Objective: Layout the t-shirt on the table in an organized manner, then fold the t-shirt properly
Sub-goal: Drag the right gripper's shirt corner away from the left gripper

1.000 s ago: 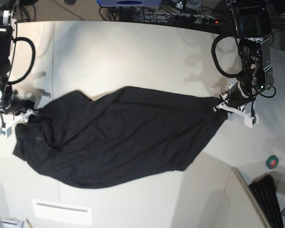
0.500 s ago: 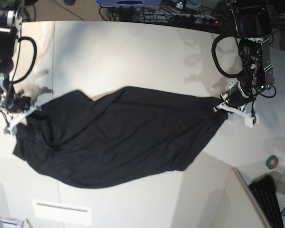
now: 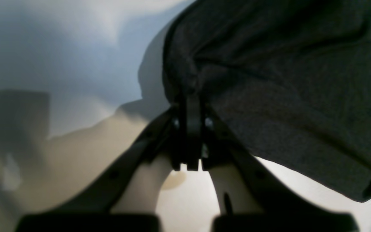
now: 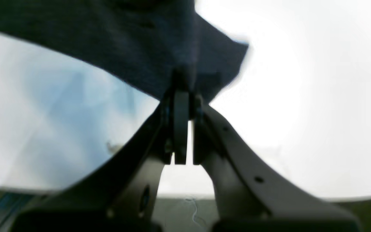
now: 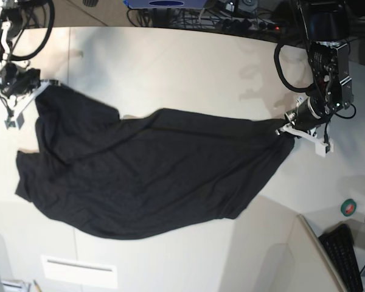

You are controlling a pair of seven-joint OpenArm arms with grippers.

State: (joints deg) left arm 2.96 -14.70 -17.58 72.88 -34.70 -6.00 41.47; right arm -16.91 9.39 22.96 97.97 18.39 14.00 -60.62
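Looking at the t-shirt (image 5: 152, 176) stretched across the middle of the tabletop (image 5: 188, 67), bunched and skewed, nowhere near flat yet. Got the left fingers (image 3: 190, 129) pinched tight on a gathered bit of cloth at the end toward the tabletop edge on the left arm's side. Got the right fingers (image 4: 180, 129) closed on a corner of cloth up by the far corner on the right arm's side. So, held at both ends, basically.

Stuff to worry about from here:

- Pulling the two ends apart too hard. Thin pinches on both sides, so easy to yank cloth out of one grip and dump that end in a heap.
- Pulling unevenly. Already lying on a diagonal, with a big lobe sagging toward the near edge. Easy to twist it into a rope instead of spreading it.
- Dragging without enough lift. Likely to tuck slack underneath and bury a sleeve.
- Sliding too far toward the near edge, over the small white plate (image 5: 79, 272) or off the tabletop altogether.
- Can't tell hem from sleeve from shoulder in either pinch, and no print showing. Wrong corners grabbed means a crooked layout and a bad fold later.
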